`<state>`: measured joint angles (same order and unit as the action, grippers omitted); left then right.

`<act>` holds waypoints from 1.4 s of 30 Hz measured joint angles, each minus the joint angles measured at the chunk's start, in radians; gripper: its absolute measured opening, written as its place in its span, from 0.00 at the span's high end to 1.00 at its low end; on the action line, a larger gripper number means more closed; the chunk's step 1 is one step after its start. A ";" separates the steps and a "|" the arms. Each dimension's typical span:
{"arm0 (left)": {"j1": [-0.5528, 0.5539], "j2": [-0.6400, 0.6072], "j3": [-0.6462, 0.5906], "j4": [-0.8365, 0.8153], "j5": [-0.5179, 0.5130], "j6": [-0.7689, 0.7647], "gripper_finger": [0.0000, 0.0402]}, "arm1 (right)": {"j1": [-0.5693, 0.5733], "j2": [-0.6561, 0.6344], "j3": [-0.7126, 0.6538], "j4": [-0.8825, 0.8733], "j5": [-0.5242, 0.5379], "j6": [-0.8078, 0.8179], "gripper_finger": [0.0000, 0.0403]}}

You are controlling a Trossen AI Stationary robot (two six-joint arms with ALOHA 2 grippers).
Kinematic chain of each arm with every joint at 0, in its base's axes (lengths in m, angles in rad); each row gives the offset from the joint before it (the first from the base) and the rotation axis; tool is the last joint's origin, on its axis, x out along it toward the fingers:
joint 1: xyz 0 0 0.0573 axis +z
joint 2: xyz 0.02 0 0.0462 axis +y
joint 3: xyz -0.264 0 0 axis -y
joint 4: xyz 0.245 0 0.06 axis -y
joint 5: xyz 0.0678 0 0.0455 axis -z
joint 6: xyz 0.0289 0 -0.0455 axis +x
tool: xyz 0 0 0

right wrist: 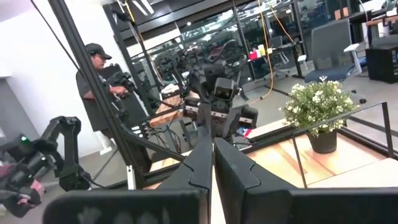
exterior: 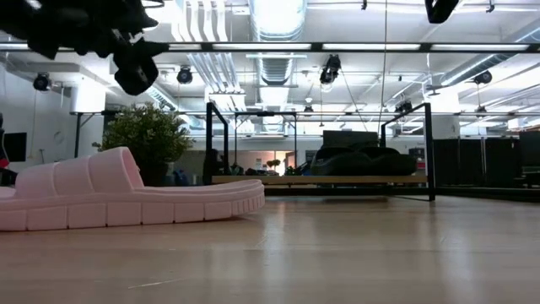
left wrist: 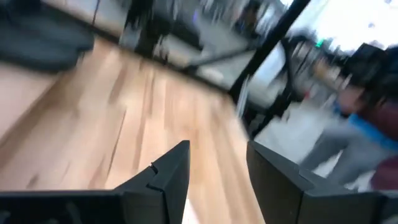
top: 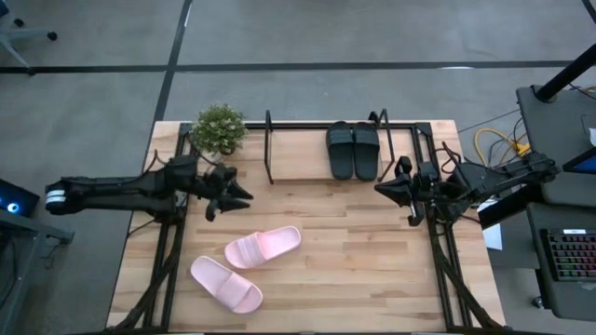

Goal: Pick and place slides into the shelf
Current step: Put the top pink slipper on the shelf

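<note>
Two pale pink slides (top: 263, 247) (top: 226, 284) lie on the wooden table (top: 372, 270), toward its front left. Each has a wide ribbed strap and an open toe; they lie at an angle to one another, close but apart. The black pair (top: 353, 150) sits side by side on the right half of the shelf (top: 298, 160), a low black tube rack with a light board at the table's back edge. A small potted plant (top: 219, 128) stands just beside the shelf's left end.

The left gripper (top: 239, 194) hangs above the table behind the pink slides, its fingers (left wrist: 168, 174) parted with nothing between them. The right gripper (top: 380, 188) hangs near the table's right side in front of the shelf, its fingers (right wrist: 202, 165) pressed together and empty.

Only the low view shows a pink slide (exterior: 126, 198) in profile, with its thick sole and raised strap, and the black pair as a dark hump (exterior: 359, 160) on the shelf board. Only the right wrist view shows a person (right wrist: 102, 99) in a dark cap standing beyond the table.
</note>
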<state>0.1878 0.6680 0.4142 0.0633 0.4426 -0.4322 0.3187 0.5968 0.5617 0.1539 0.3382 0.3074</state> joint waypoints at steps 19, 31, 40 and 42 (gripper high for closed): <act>-0.256 0.198 0.443 -0.767 -0.224 0.389 0.80 | 0.000 0.000 0.001 0.000 0.021 0.033 0.98; -0.490 0.359 0.494 -0.859 -0.265 0.387 0.81 | 0.000 0.000 0.001 -0.001 0.032 0.025 0.98; -0.606 0.527 0.501 -0.875 -0.428 0.414 0.82 | 0.000 0.000 -0.001 -0.024 0.032 0.022 0.98; -0.622 0.558 0.512 -0.897 -0.427 0.410 0.82 | 0.000 0.000 -0.001 -0.024 0.032 0.022 0.98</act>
<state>-0.4340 1.2257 0.9263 -0.8339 0.0158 -0.0224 0.3183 0.5972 0.5606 0.1299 0.3702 0.3290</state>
